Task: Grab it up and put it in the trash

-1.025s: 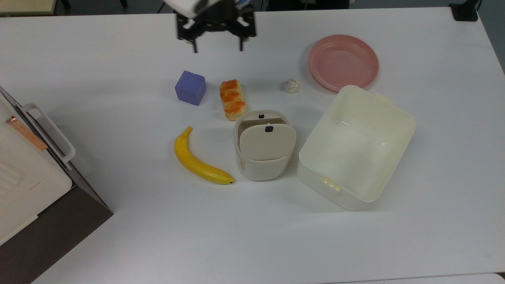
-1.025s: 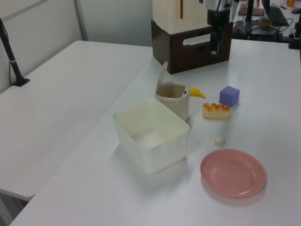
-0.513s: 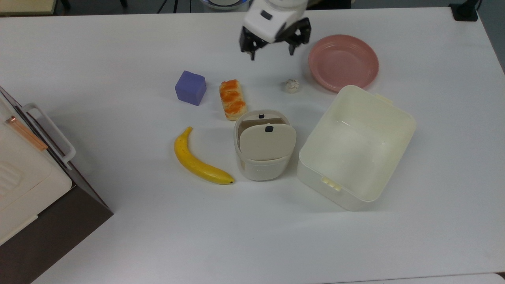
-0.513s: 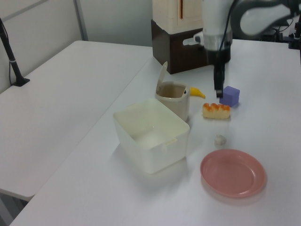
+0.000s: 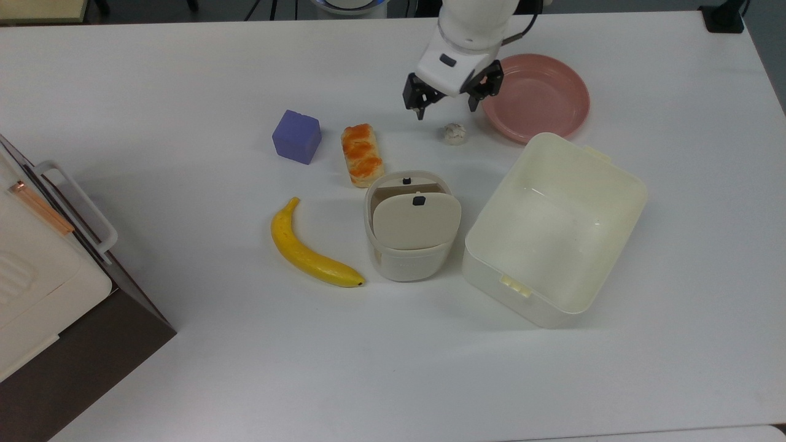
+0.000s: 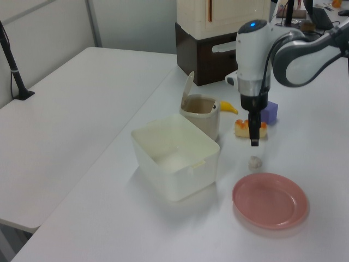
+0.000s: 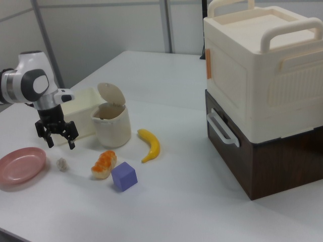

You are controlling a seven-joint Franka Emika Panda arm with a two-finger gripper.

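The gripper (image 5: 447, 113), fingers spread wide and empty, hangs just above the paper ball (image 5: 454, 133) lying on the white table (image 5: 184, 73), between the pink plate (image 5: 540, 92) and bread piece (image 5: 362, 153). The trash bin (image 5: 411, 245) stands nearby.

One paper ball (image 5: 454, 133), one bin (image 5: 410, 227), one tub (image 5: 614, 175), one plate (image 5: 535, 95). One cube (image 5: 297, 136), one bread piece (image 5: 362, 154), one banana (image 5: 310, 250).

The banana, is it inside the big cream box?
No, the banana lies on the white table, to the top view's left of the small lidded bin, and the big cream box holds nothing.
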